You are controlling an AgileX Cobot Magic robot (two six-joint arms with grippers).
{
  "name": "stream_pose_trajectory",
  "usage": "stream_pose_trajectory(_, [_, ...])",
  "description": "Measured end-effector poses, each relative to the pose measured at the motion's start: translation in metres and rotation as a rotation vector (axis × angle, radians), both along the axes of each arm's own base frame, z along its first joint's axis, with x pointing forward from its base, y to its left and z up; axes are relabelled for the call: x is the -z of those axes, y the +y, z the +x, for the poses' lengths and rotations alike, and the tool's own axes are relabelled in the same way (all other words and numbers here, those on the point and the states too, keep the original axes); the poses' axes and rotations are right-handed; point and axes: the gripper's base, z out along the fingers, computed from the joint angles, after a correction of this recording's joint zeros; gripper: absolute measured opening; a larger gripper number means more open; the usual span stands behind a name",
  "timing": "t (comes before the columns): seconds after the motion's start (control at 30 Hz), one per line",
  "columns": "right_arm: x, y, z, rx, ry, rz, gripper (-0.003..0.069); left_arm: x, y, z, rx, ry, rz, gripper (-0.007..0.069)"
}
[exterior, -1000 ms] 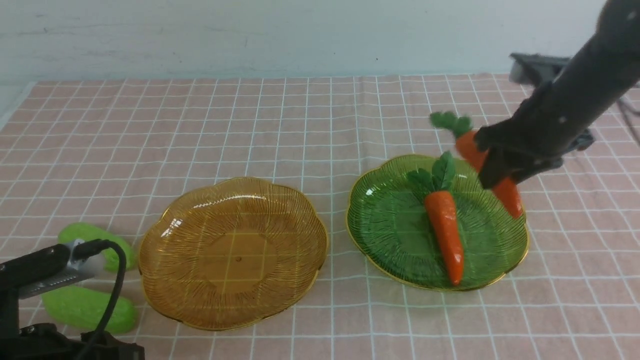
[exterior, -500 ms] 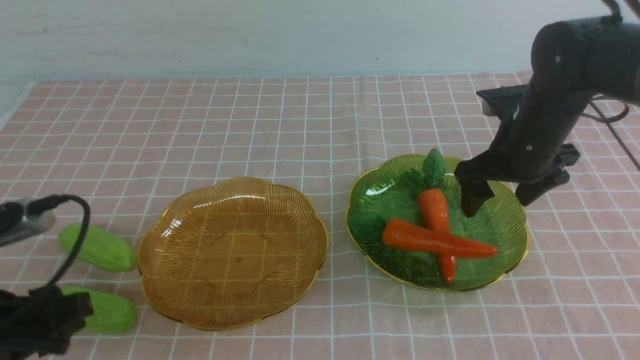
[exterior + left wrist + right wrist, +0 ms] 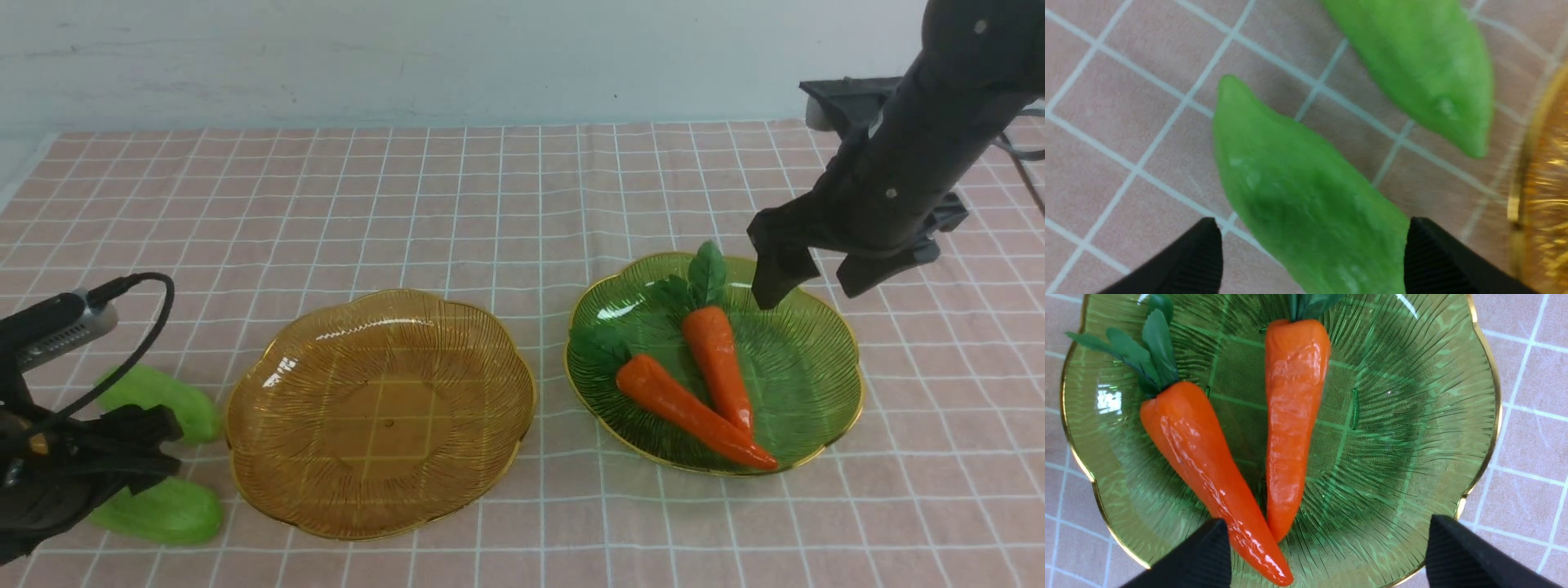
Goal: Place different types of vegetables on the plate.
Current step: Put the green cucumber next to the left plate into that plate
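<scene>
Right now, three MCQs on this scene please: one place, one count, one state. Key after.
1. Where are the two toy carrots?
A) amber plate
B) green plate
C) bare tabletop

2. How many green toy gourds are there?
A) one
B) three
C) two

3. How does the right gripper stand?
A) open, holding nothing
B) shut on a carrot
C) shut on a plate rim

Key:
1 B: both toy carrots lie inside the green plate.
2 C: the left wrist view shows two green toy gourds, beside the amber plate.
3 A: the right gripper has its fingers apart above the green plate, nothing between them.
</scene>
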Motion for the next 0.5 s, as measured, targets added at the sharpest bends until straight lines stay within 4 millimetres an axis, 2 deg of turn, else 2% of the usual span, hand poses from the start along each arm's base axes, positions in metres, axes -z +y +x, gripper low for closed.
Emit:
stream_pose_trajectory(0.1, [0.0,0.0,0.0,0.0,0.0,0.0,0.0579,0.014,0.001,0.004,-0.033,0.054,-0.001,0.0542])
stream_pose_trajectory(0.23, [0.0,0.0,0.0,0.0,0.0,0.0,0.0579,0.019,0.001,0.011,-0.044,0.056,-0.008,0.054])
stream_pose_trajectory(0.27, [0.0,0.0,0.0,0.0,0.0,0.0,0.0579,0.021,0.001,0.014,-0.044,0.05,-0.011,0.0518])
stream_pose_trajectory(0.4, [0.0,0.0,0.0,0.0,0.0,0.0,0.0579,0.019,0.001,0.016,-0.046,0.052,-0.008,0.0374])
stream_pose_trajectory(0.5, [0.0,0.0,0.0,0.0,0.0,0.0,0.0579,0.013,0.004,0.016,-0.011,0.083,0.046,0.0189])
